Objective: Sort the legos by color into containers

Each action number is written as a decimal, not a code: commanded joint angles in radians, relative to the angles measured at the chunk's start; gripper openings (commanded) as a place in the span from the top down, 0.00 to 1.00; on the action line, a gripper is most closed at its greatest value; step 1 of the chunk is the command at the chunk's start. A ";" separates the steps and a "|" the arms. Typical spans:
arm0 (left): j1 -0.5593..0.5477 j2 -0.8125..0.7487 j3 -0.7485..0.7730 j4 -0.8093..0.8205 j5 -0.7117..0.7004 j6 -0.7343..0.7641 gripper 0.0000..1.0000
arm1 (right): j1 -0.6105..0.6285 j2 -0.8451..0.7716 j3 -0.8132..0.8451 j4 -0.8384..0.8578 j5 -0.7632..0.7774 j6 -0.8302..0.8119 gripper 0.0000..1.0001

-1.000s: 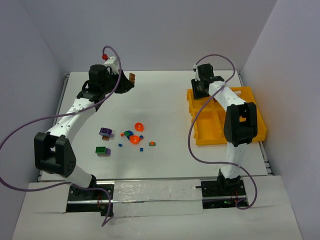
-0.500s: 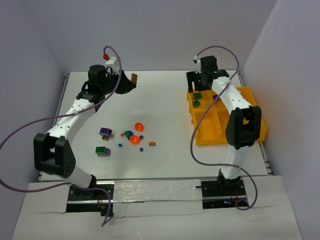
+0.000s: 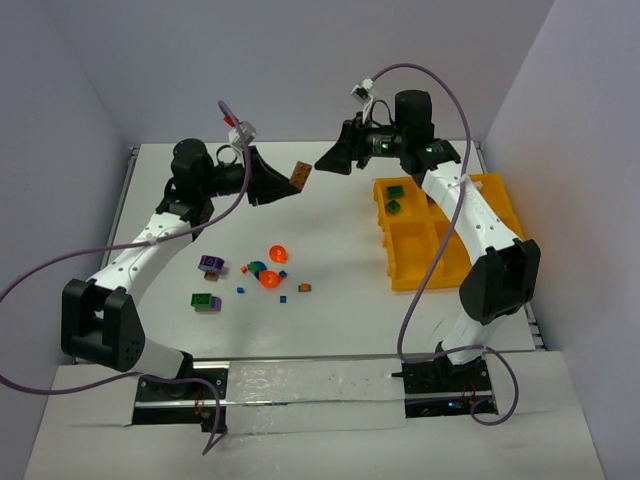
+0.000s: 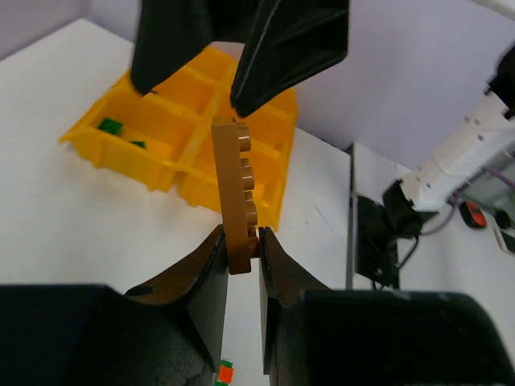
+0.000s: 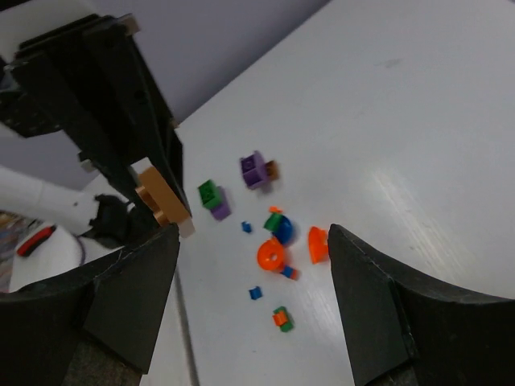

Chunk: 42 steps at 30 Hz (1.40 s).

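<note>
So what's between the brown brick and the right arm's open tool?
Nothing. The top view shows only a small gap of air between the brown brick and the right tool, with white table underneath.

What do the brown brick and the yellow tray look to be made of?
Brown brick: likely hard moulded plastic, smooth with a slight sheen, judging by its crisp edges and the round studs along one face. Yellow tray: probably moulded plastic too, given its uniform colour, thin divider walls and the soft gloss on its rims.
</note>
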 commanded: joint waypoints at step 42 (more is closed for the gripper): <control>0.099 -0.081 0.038 -0.346 -0.034 0.323 0.01 | -0.352 -0.004 0.305 -1.017 0.157 -0.882 1.00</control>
